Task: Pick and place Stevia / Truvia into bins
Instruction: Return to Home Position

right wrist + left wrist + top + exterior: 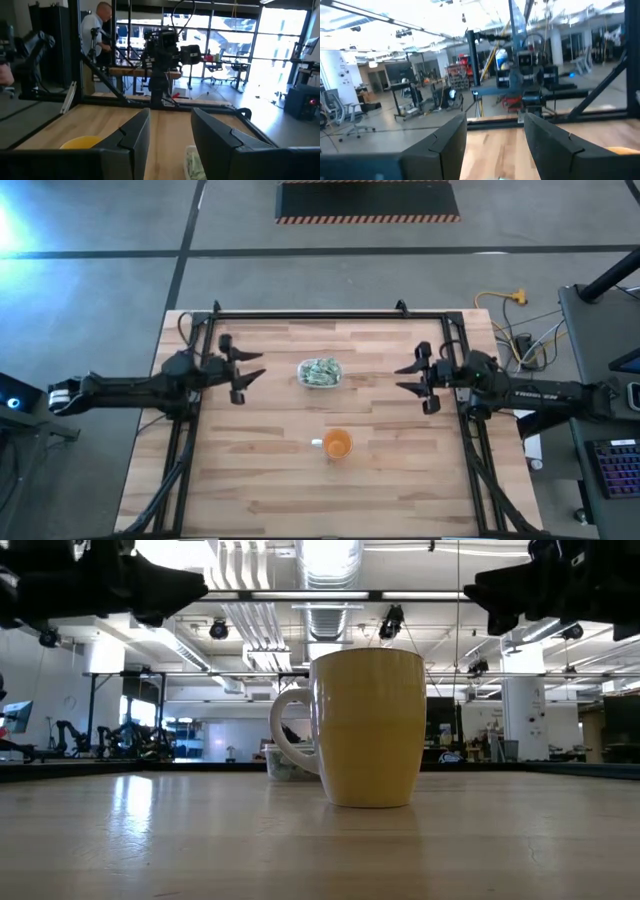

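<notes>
The left claw (258, 366) hangs over the left side of the counter (250, 470) and the right claw (401, 378) over the right side, both with the fingers partly open, holding nothing and pointing toward the middle. Between them, well apart from both, stands the clear tub (301, 376), and the green and white sweetener packets (321, 370) lie heaped inside it. The orange cup (338, 445) stands on the counter apart from the tub, closer to the low camera
</notes>
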Controlling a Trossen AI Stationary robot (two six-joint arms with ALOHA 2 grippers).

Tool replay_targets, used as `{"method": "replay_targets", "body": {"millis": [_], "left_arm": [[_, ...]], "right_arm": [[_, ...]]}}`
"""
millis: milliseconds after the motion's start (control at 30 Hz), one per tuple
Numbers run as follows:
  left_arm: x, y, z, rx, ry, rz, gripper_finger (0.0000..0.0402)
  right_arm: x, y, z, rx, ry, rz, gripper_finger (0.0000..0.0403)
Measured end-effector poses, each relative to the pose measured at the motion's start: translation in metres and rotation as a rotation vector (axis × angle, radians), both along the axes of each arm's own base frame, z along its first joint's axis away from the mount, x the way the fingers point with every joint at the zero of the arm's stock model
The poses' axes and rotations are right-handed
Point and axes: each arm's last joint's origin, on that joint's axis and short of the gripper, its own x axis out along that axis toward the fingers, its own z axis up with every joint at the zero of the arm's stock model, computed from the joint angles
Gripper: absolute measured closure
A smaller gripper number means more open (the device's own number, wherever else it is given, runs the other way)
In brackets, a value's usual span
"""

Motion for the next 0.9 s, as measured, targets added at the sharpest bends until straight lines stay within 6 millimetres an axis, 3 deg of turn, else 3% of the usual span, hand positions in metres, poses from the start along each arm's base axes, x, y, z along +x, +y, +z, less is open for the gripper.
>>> {"method": "replay_targets", "body": {"millis": [200, 433, 700, 900], "left_arm": [[-0.012, -0.003, -0.021, -0.054, -0.04, -0.016, 0.0219], [-0.016, -0.004, -0.04, -0.095, -0.015, -0.029, 0.0219], [-0.014, -0.004, -0.047, -0.121, 0.043, -0.026, 0.0219], [-0.015, -0.004, -0.055, -0.107, 0.131, -0.014, 0.0219]], "right_arm": [[-0.001, 0.0, -0.01, 0.044, 0.009, 0.003, 0.0274], [-0.001, 0.0, -0.005, 0.111, -0.001, 0.009, 0.0276], [0.0, 0.003, 0.012, 0.079, -0.116, 0.034, 0.0268], [0.004, 0.009, 0.001, 0.078, -0.067, 0.08, 0.0272]]}}
